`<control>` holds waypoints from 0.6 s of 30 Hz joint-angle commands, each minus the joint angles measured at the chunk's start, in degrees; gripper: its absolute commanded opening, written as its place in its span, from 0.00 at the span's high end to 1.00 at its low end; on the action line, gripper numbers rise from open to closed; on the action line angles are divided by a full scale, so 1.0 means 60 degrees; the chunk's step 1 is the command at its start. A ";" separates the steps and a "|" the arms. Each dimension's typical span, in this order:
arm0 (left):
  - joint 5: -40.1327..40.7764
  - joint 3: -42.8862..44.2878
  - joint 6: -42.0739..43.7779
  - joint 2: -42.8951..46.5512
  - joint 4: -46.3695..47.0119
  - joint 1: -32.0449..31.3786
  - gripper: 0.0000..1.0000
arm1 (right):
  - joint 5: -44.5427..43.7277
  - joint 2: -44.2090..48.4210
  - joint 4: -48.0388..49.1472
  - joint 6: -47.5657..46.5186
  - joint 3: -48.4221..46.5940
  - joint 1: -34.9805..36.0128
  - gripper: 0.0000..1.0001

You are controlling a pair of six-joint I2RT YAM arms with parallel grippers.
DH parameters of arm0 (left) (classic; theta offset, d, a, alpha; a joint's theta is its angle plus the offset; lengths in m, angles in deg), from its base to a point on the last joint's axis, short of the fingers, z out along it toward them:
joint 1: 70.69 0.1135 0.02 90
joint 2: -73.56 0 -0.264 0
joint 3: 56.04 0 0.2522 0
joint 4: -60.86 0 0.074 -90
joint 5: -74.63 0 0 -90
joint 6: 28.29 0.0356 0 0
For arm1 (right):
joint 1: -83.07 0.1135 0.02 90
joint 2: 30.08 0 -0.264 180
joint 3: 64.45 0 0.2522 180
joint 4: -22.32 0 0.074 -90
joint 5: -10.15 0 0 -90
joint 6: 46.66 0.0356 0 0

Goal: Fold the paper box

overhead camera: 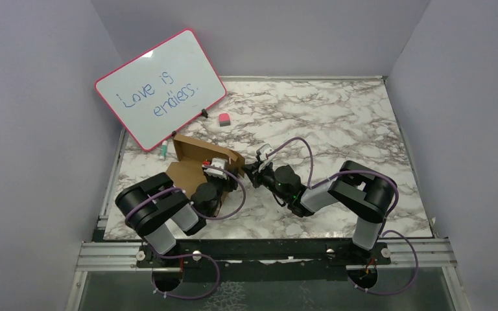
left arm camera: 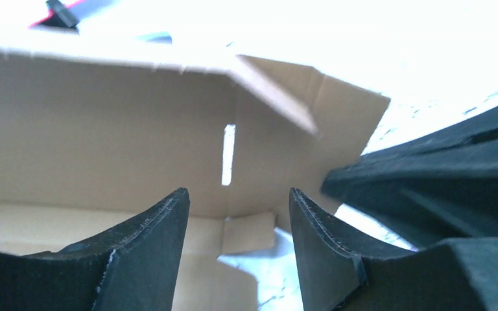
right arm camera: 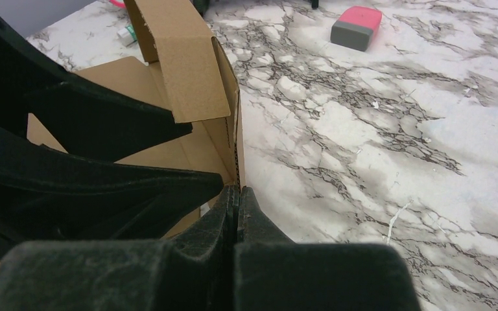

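Note:
The paper box (overhead camera: pixel 191 159) is brown cardboard, partly folded, with raised walls, lying left of the table's middle. My left gripper (overhead camera: pixel 230 176) is open inside the box; in the left wrist view its jaws (left arm camera: pixel 237 194) stand apart over the box floor, facing a slotted wall (left arm camera: pixel 104 129). My right gripper (overhead camera: pixel 248 171) is at the box's right end. In the right wrist view it (right arm camera: pixel 237 191) is shut on the thin edge of the box's right wall (right arm camera: pixel 181 71). The left fingers (right arm camera: pixel 104 129) lie just beside it.
A pink-rimmed whiteboard (overhead camera: pixel 159 87) leans at the back left. A pink and grey eraser (overhead camera: pixel 224 118) lies behind the box, also in the right wrist view (right arm camera: pixel 356 26). A green-capped marker (overhead camera: pixel 163 150) lies by the box's far left corner. Walls enclose the marble table (overhead camera: pixel 337 123).

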 commanded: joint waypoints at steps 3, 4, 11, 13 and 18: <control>-0.1323 0.0544 0.0563 0.0766 -0.1843 0.0009 0.39 | 0.0253 0.0042 -0.0313 -0.0090 -0.0148 0.0099 0.99; -0.1364 0.0607 0.0637 0.0723 -0.1912 0.0001 0.39 | 0.0260 0.0055 -0.0320 -0.0088 -0.0134 0.0098 0.99; -0.1319 0.0696 0.0678 0.0567 -0.2431 -0.0030 0.39 | 0.0202 0.0066 -0.0306 -0.0112 -0.0111 0.0099 0.99; -0.1226 0.0780 0.0690 0.0435 -0.2583 -0.0058 0.39 | 0.0220 0.0026 -0.0299 -0.0108 -0.0132 0.0095 0.99; -0.0445 0.0997 0.0648 0.0063 -0.2785 -0.0055 0.41 | 0.0207 0.0036 -0.0291 -0.0162 -0.0086 0.0095 0.99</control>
